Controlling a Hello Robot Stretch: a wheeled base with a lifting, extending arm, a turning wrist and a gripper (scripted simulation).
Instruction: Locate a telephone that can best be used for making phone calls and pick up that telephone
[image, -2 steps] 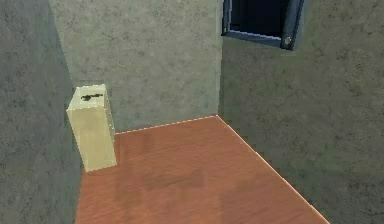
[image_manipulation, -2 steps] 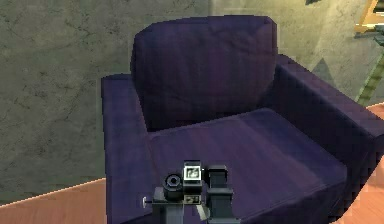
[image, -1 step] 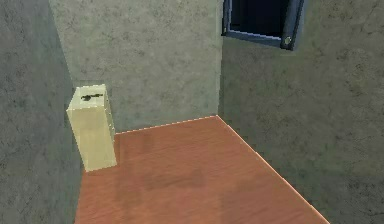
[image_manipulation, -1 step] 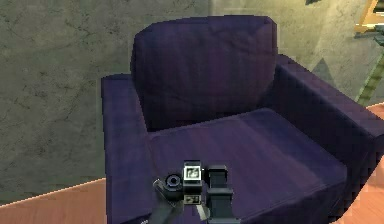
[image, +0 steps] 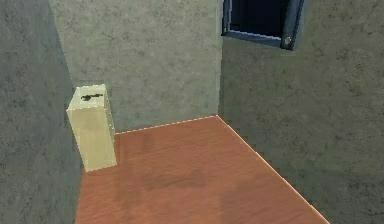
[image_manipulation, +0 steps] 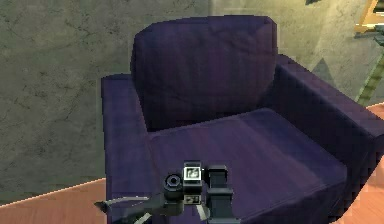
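A broad armchair (image_manipulation: 230, 110) takes up most of the arm side view. It is upholstered in deep violet cloth with a faint ribbed weave. It has a thick, square-cornered back cushion, a flat seat pad and two boxy, slab-like armrests with softly rounded edges. Behind the armchair rises a wall (image_manipulation: 60, 80) of rough, mottled grey plaster. Below the armchair's front corner runs a strip of smooth reddish-brown wooden floor (image_manipulation: 45, 203) with a dull sheen. The hand (image_manipulation: 128, 207) sits low before the armchair's front edge. It has a dark, blocky body with a round lens-like ring, and two thin, slightly curved fingers (image_manipulation: 112, 206) lie across the line where upholstery meets floor. Just beside the body stand two small white squares (image_manipulation: 192, 172) with black marks, on top of the dark square bar of the arm (image_manipulation: 217, 205). With the armchair directly behind the fingers, I can see that the hand grasps nothing. I cannot tell where the telephone is. In the forward view a tall, pale cream box (image: 92, 130) with sharp edges and a dark slot in its flat top stands on the same polished boards. It is against coarse grey plaster, and a dark-framed window (image: 262, 20) is set high beyond it.
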